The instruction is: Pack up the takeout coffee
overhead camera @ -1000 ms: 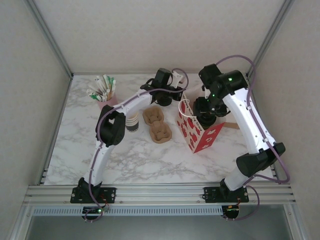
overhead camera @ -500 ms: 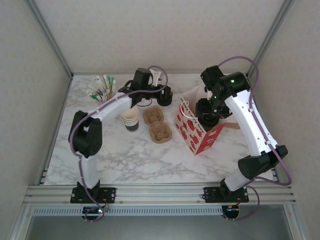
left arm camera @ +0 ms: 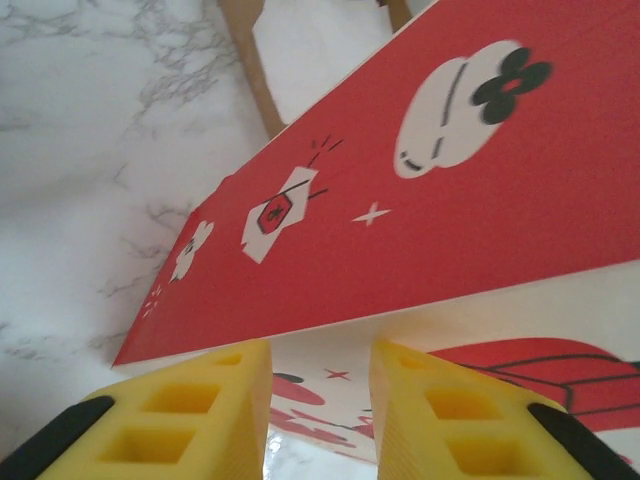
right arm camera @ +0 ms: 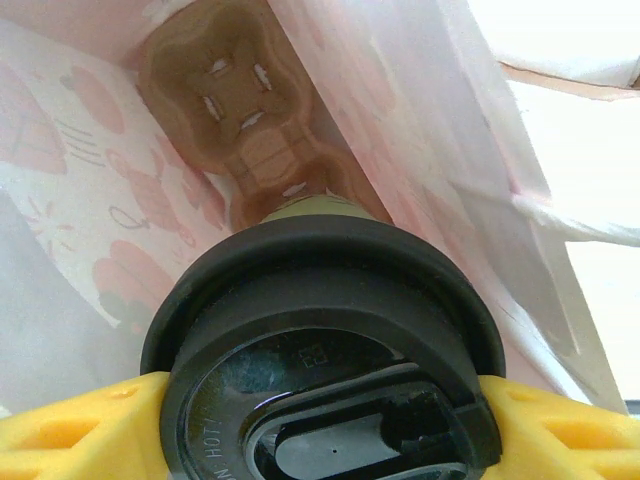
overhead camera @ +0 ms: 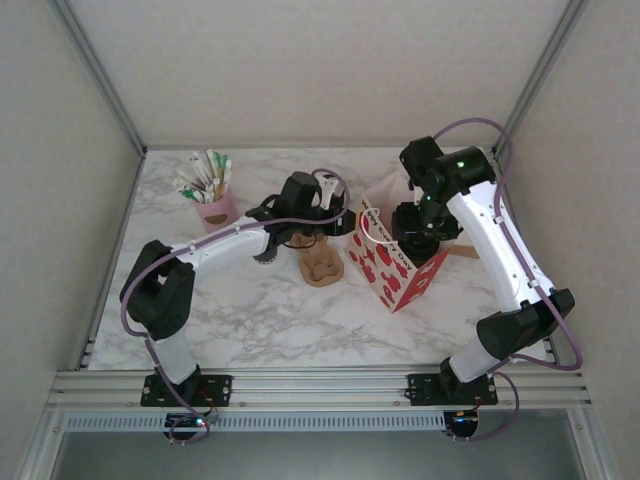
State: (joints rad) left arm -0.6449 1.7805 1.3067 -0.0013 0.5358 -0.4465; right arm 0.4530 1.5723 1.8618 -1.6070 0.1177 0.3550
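Swung left end effector (left arm camera: 320,400), part-spread and empty, beside the paper bag (left arm camera: 430,200), likely steadying it for the lidded cup (right arm camera: 320,300) pinched in right end effector (right arm camera: 320,425)

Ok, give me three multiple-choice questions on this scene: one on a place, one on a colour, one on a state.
1. Where is the lidded cup?
A in a sink
B inside the red-and-white bag
C on a plate

2. What colour is its lid?
A black
B white
C green

3. How is the right gripper?
A open and empty
B shut on a spoon
C shut on the lidded cup

Answers:
1 B, the right wrist view shows bag walls around the cup and a pulp carrier below it.
2 A, the lid is plainly black.
3 C, the yellow fingers sit against both sides of the lid.
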